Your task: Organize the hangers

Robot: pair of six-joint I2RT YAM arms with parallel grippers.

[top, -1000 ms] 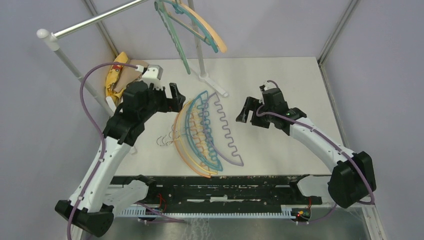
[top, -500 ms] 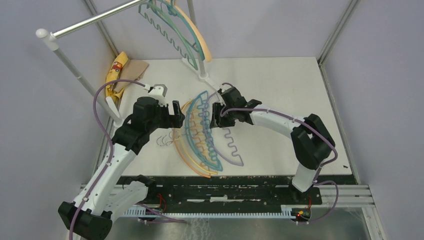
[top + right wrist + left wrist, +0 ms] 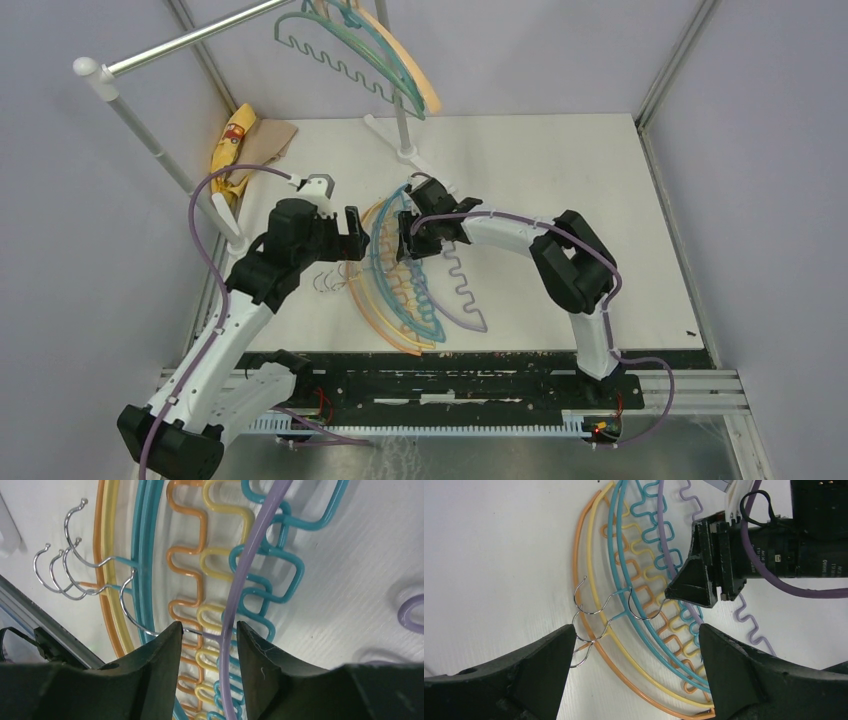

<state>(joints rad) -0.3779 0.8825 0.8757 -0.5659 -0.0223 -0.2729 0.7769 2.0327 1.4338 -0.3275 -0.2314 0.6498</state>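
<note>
The table (image 3: 560,170) is the biggest thing before me, white and flat, and the rack (image 3: 190,40) rises from its far left with a silver rail slanting overhead. Between my two arms lies the pile (image 3: 400,290) of hangers, nested flat in curves: orange outermost on the left, then yellow, then teal, with purple on the right. At least three hung hangers (image 3: 350,45) dangle close together from the rail, in green, teal and orange (seen from above they overlap, so I cannot count them surely). The cloth (image 3: 240,140), yellow and tan, lies crumpled at the table's far left edge beside a rack pole. The purple hanger (image 3: 230,610) rests on top of the teal ones, its wavy bar trailing off to the right of the pile onto bare table. My left pincer (image 3: 635,630) hovers over the left side of the pile with its jaws spread wide and nothing in them. My right pincer (image 3: 207,625) is down at the pile's upper middle, its jaws only a little apart, straddling the purple arc where its wire neck joins; the arc sits close to one finger and clear of the other, so I am not clamping it. The hooks (image 3: 591,612), small bright wire curls, cluster just left of the orange arc, overlapping one another.
</note>
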